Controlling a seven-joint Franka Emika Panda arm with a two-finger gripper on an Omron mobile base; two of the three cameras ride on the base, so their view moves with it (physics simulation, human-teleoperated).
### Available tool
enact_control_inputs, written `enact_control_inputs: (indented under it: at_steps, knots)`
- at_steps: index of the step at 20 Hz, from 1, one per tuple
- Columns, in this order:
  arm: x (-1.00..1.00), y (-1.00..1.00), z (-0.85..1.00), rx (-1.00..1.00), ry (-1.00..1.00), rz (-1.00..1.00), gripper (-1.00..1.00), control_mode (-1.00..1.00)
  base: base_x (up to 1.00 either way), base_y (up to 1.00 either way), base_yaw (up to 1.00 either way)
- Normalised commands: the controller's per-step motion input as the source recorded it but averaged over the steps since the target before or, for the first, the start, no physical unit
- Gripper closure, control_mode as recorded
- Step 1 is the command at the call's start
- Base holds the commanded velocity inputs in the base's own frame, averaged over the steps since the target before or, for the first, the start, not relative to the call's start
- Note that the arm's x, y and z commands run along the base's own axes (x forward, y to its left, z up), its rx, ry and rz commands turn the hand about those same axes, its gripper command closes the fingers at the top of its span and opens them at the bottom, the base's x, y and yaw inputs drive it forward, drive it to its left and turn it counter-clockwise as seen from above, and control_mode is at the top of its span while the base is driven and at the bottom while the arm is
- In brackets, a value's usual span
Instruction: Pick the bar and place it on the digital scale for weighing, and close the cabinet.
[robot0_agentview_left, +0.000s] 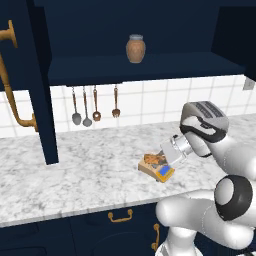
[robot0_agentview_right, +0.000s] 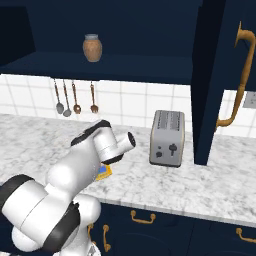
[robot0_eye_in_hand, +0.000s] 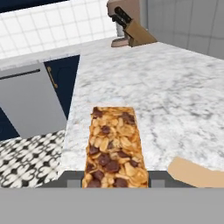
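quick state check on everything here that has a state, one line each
bar: held in the gripper's jaws, right over the digital scale
gripper: shut on the bar
digital scale: on the counter, display lit blue
cabinet: both doors open
jar: upright on the cabinet shelf, lid on
toaster: slots empty
drawers: closed

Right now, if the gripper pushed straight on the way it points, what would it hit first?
Probably the digital scale: the gripper, shut on the bar, angles down just above it. Depth is unclear, so the bar may already be touching.
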Motion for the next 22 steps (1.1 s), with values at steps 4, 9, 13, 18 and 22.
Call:
enact_control_inputs:
  at_steps: [4,9,13,18,22]
  knots:
    - [0.25,0.0,-0.23,0.0,0.0,0.0,1.0,-1.0,0.0,0.0,0.0]
    - [0.26,0.0,-0.19,0.0,0.0,0.01,1.0,-1.0,0.0,0.0,0.0]
    - [0.25,0.0,-0.22,0.0,0.0,0.01,1.0,-1.0,0.0,0.0,0.0]
    - [0.15,0.0,-0.22,0.0,-0.01,0.01,1.0,-1.0,0.0,0.0,0.0]
    - [0.22,0.0,-0.16,0.0,-0.03,0.0,1.0,-1.0,0.0,0.0,0.0]
